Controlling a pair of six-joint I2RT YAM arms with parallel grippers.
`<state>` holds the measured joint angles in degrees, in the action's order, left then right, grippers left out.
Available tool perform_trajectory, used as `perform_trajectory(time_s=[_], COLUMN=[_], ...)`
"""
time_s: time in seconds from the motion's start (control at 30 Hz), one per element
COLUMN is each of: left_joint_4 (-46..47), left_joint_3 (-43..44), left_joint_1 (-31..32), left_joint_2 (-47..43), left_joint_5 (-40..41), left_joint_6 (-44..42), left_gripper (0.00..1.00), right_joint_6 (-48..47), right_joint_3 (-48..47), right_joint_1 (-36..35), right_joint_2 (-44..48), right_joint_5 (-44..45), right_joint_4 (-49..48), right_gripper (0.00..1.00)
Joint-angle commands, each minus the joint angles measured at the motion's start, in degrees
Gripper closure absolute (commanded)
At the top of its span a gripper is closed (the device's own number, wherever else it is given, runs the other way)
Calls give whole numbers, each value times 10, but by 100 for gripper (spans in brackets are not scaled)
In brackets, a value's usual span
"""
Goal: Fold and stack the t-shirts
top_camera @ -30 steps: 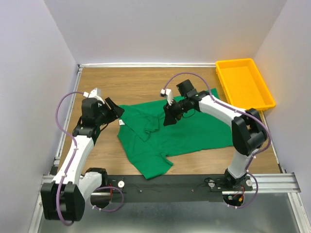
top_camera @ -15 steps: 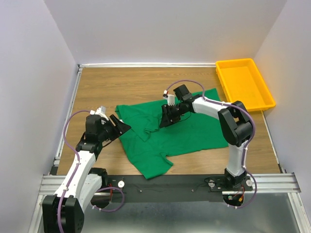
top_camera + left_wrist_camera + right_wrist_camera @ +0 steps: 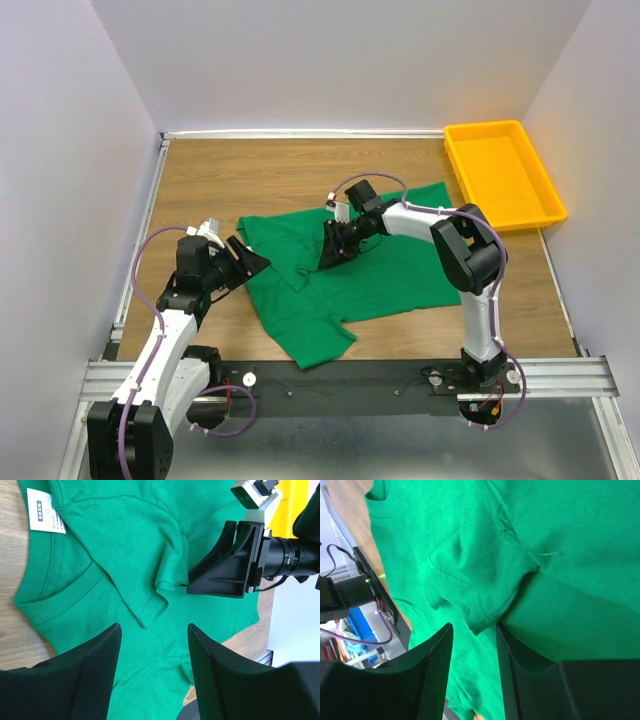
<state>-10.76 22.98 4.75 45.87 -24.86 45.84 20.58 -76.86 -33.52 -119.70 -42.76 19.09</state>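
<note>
The green t-shirt (image 3: 370,270) lies rumpled in the middle of the wooden table (image 3: 250,170), close beside the yellow tray (image 3: 456,160) in the far right corner. Its collar faces my left arm, with the neck label (image 3: 45,511) turned out. One sleeve (image 3: 165,587) is flopped over the chest in a loose ridge.

My right gripper (image 3: 472,645) sits low at that sleeve with its jaws parted and the hem lying between them. I read it as closing, though I cannot tell from the wrist view whether a pad already touches the cloth. My left gripper (image 3: 154,630) hangs by the collar side, jaws partly open and holding nothing.

I judge the step to be flattening the shirt before any fold. To do it well, I would pinch only the top layer of the sleeve right at the hem. I would then draw it outward, low and slow, while the left pins the collar edge so the body does not drag along.
</note>
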Motion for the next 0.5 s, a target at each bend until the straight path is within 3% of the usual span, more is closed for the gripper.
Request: perform_trajectory(time_s=[0.0,0.17,0.4,0.47], left_joint_4=[6,7,13,14], left_joint_3=[5,7,10,11], left_joint_1=[3,3,7,9], left_joint_2=[4,9,16,20], left_joint_5=[-19,-19,-26,-26], left_joint_6=[-8,-11,-16,-18], left_gripper=[37,37,37,37], right_joint_6=[17,20,9,3], right_joint_3=[-19,-22,-7,0], right_joint_1=[-8,-9,-9,-10], right_joint_2=[-19,-26,-7,3], right_joint_5=[-14,-9,7,10], right_joint_4=[-10,-10,-11,-10], right_gripper=[54,61,94,98])
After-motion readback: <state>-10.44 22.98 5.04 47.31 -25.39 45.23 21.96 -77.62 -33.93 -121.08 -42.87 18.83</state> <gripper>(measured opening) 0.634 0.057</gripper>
